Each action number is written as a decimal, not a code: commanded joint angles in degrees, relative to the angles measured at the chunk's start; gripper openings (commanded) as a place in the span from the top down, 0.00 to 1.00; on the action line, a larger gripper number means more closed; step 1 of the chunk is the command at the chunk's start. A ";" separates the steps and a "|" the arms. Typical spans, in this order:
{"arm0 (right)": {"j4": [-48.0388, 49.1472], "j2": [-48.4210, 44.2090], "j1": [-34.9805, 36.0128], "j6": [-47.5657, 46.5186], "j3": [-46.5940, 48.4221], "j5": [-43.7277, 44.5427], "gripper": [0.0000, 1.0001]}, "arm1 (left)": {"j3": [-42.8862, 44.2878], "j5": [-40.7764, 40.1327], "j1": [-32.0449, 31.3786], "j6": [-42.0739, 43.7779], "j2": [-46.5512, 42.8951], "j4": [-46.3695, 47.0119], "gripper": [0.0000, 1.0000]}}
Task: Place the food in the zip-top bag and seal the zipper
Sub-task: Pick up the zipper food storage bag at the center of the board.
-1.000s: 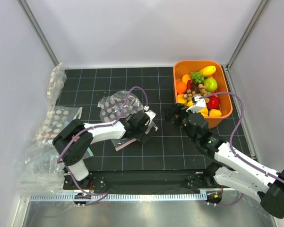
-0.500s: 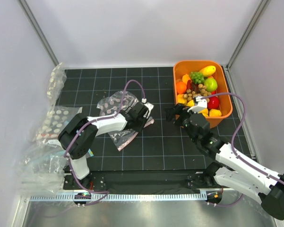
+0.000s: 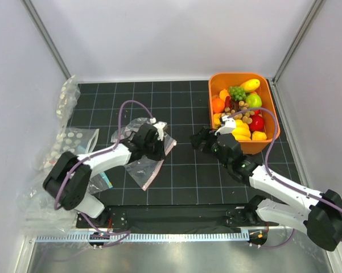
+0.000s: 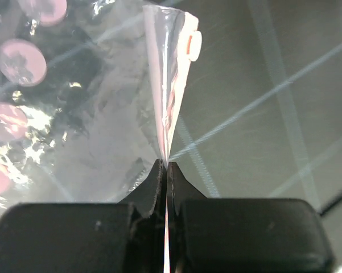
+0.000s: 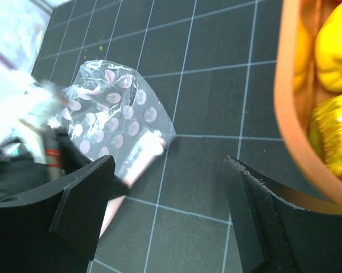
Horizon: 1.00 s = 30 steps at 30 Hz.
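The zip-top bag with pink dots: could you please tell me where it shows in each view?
Top external: zip-top bag left of centre.
Left wrist: upper left, zipper pinched in left gripper.
Right wrist: left of centre.
Shared landmark: black grid mat beneath it.

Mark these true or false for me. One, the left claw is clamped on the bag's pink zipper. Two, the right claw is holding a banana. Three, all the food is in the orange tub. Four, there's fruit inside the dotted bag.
1. The left claw is shut on the zipper of the zip-top bag. True.
2. The right claw holds a banana. False: it is open and empty, hanging over the mat beside the orange tub.
3. All the food in view lies in the orange tub. True.
4. The zip-top bag has fruit inside. False: no fruit shows in it; it looks empty.
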 commanded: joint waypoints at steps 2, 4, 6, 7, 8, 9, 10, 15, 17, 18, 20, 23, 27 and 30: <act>5.63 2.00 0.14 -0.17 1.14 -6.00 0.18 | -4.40 7.35 0.79 -7.85 -9.87 13.58 1.00; 6.94 3.23 0.14 -0.26 1.32 -8.04 0.18 | -7.82 8.66 1.49 -10.57 -14.34 19.29 1.00; 7.91 4.29 0.14 -0.43 1.59 -9.88 0.19 | -10.46 11.65 3.16 -14.52 -17.43 24.12 1.00; 9.40 4.90 0.14 -0.52 1.59 -11.98 0.19 | -13.17 12.18 3.69 -15.67 -18.84 28.93 1.00; 10.20 6.04 0.14 -0.61 1.59 -13.22 0.21 | -14.33 12.01 4.65 -17.51 -21.81 30.98 1.00; 11.07 6.66 0.14 -0.61 1.59 -14.54 0.23 | -15.56 11.40 5.19 -18.40 -23.14 33.87 1.00; 13.08 7.19 0.14 -0.78 1.59 -17.42 0.26 | -17.66 10.87 5.54 -19.19 -24.55 35.21 1.00; 18.63 8.95 0.75 -1.40 1.50 -25.17 0.32 | -21.81 11.74 7.04 -23.23 -29.22 43.28 1.00; 19.34 9.12 1.02 -1.75 1.50 -26.50 0.34 | -22.60 12.97 7.04 -24.11 -29.40 46.02 1.00; 19.95 9.12 1.11 -1.84 1.50 -26.85 0.35 | -22.78 14.19 7.04 -24.81 -29.22 46.64 1.00; 20.48 9.04 1.54 -2.28 1.41 -27.64 0.36 | -22.69 15.52 7.04 -25.43 -28.61 48.57 1.00; 20.13 8.86 1.90 -2.81 1.67 -27.38 0.39 | -22.61 18.24 7.04 -26.84 -27.03 51.12 1.00; 20.57 9.04 2.16 -3.16 1.85 -28.52 0.46 | -22.25 20.80 7.04 -28.16 -25.27 53.50 1.00; 21.71 9.30 3.21 -4.04 1.94 -30.27 0.50 | -22.43 20.80 7.04 -28.34 -25.00 53.85 1.00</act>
